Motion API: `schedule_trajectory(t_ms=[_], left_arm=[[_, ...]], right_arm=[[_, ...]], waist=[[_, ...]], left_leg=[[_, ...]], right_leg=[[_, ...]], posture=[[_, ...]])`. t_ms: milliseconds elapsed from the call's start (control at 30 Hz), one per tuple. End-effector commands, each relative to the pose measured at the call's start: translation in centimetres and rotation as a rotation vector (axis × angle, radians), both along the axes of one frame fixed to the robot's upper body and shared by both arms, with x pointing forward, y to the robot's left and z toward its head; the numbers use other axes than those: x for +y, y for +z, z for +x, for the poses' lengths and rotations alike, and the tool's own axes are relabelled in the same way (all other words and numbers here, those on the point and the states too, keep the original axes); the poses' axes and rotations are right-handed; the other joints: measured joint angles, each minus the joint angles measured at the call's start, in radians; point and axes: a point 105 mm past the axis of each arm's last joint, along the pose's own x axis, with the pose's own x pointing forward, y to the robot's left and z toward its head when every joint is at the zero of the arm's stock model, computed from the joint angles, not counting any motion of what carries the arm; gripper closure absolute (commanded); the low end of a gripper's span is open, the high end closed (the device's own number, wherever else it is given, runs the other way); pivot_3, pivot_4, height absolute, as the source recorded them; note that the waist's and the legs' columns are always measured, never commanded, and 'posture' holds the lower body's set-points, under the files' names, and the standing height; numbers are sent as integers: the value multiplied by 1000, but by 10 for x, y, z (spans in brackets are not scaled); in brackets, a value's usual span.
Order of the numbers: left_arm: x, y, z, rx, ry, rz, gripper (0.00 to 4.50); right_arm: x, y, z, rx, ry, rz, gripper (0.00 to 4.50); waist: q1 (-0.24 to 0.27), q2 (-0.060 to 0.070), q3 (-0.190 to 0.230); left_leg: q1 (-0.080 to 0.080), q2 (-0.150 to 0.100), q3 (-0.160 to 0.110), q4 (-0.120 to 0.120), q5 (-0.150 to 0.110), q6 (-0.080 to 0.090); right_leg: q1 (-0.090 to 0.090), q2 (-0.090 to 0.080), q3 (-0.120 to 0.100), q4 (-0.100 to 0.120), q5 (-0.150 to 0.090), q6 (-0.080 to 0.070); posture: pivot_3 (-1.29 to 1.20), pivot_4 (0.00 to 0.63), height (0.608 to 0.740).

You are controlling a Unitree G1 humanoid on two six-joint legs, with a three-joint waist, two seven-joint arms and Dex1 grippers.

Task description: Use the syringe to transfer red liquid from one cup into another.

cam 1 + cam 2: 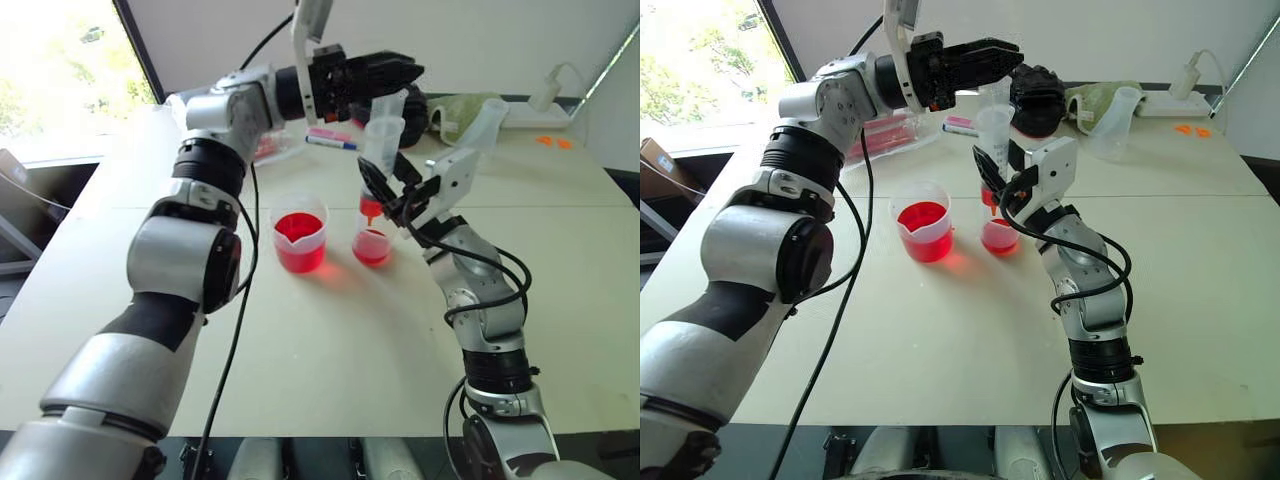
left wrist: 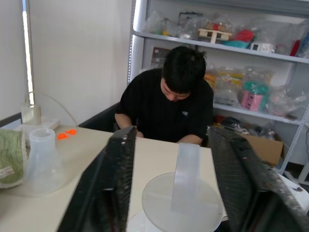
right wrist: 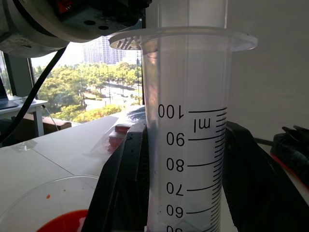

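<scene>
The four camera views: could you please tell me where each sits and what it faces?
Left eye, right eye: on the head, looking down at the table, both arms, larger cup, smaller cup.
Left wrist: between left hand fingers, facing a seated person.
Right wrist: along right hand, facing the syringe.
Shared: syringe.

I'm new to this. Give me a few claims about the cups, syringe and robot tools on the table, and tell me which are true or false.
1. The right tool grips the large clear plastic syringe by its barrel. True.
2. The syringe's orange-red tip is over the larger spouted clear cup. False: it is over the smaller clear cup.
3. Both cups hold red liquid. True.
4. The left tool is down at the table beside the cups. False: it is up at the syringe's plunger top.
5. A blue and a pink marker pen lie behind the cups. True.
</scene>
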Motion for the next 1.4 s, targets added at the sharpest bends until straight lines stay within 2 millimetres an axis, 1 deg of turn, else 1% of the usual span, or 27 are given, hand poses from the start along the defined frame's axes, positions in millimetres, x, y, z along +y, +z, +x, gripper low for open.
schedule_trajectory(t_ms=[33,67,300,500,933,1400], left_arm=[[-2,18,-7,-62,-16,-20,4084],[-3,17,-7,-62,-16,-17,4452],[-4,8,-7,-60,-18,26,4452],[-4,-4,-9,-55,-49,85,4452],[-3,-14,-12,-54,-65,113,4452],[-3,-26,-17,-34,-95,113,4452]], right_arm=[[0,19,-11,-92,6,13,3100],[0,19,-11,-92,5,13,3100],[-1,20,-10,-92,2,10,3100],[-3,21,-9,-96,-7,12,3100],[-10,27,-4,-112,-35,13,3100],[-31,36,5,-138,-107,3,3100]], waist=[[1,0,0],[1,0,0],[0,0,0],[0,0,0],[0,0,0],[0,0,0]], left_leg=[[0,0,0,0,0,0],[0,0,0,0,0,0],[0,0,0,0,0,0],[0,0,0,0,0,0],[0,0,0,0,0,0],[0,0,0,0,0,0]], right_leg=[[0,0,0,0,0,0],[0,0,0,0,0,0],[0,0,0,0,0,0],[0,0,0,0,0,0],[0,0,0,0,0,0],[0,0,0,0,0,0]], posture=[[0,150,711],[0,150,711],[0,150,711],[0,150,711],[0,150,711],[0,150,711]])
